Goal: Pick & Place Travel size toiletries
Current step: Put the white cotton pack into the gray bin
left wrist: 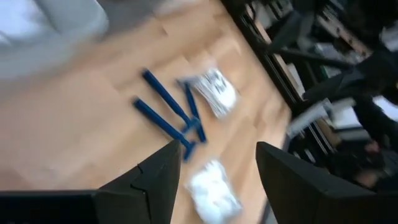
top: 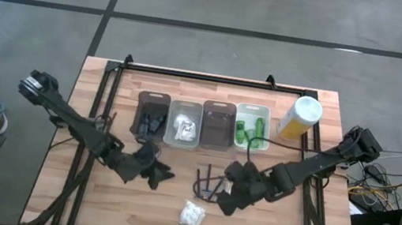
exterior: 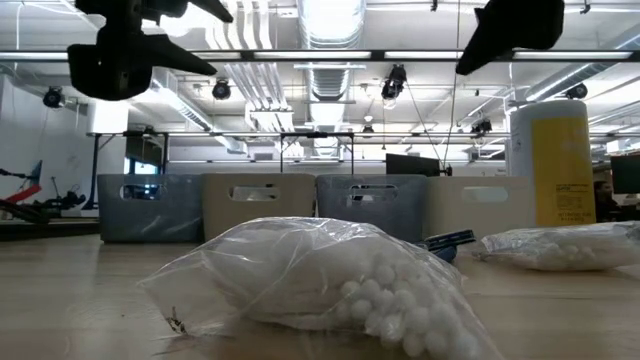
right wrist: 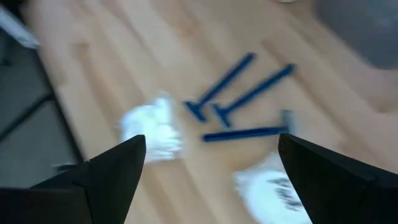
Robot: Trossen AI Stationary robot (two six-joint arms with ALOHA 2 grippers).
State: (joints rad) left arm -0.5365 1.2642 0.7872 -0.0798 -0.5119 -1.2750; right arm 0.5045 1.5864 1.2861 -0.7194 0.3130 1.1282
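- My right hand [top: 231,190] hangs open and empty above the bench [top: 91,208], the blue razors [top: 206,183] just at its 9 o'clock.
- My left hand [top: 154,168], at the razors' 9 o'clock, is part-open, holding nothing.
- A white packet [top: 191,216] lies at the razors' 6 o'clock; the bins [top: 201,122] at 12.
- I judge this an approach step: next, lower onto one razor and close.

table [top: 92,200]: matt wood | packet [exterior: 320,285]: glossy clear plastic | razors [right wrist: 242,93]: blue plastic
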